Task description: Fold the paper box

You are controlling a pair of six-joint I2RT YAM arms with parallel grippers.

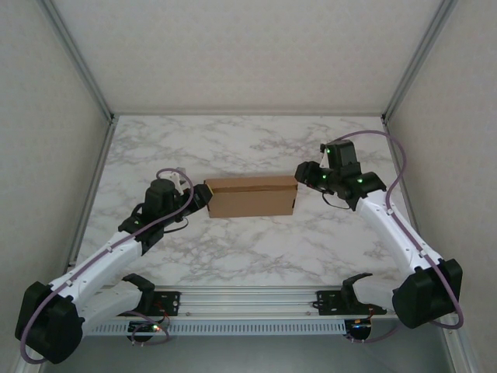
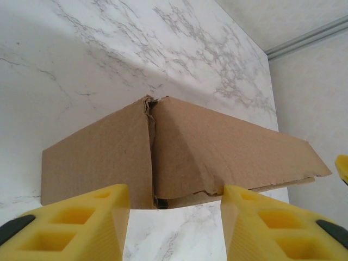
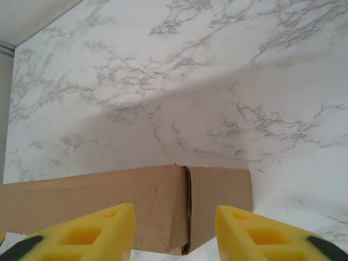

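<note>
Left gripper (image 2: 175, 217): jaws spread, empty. Right gripper (image 3: 174, 228): same. Paper box (image 1: 251, 196): lying between them, an end just ahead of each. Advisable: push both ends squarely, together, keeping it from skidding.

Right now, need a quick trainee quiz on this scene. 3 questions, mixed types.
1. True or false: the left tool is shut on the paper box.
2. The right tool sits: A) by the box's right end, B) over its middle, C) behind its far side.
3. Fill in: the table has a ___ pattern.
Key: 1 false, it is open; 2 A; 3 marble.
</note>
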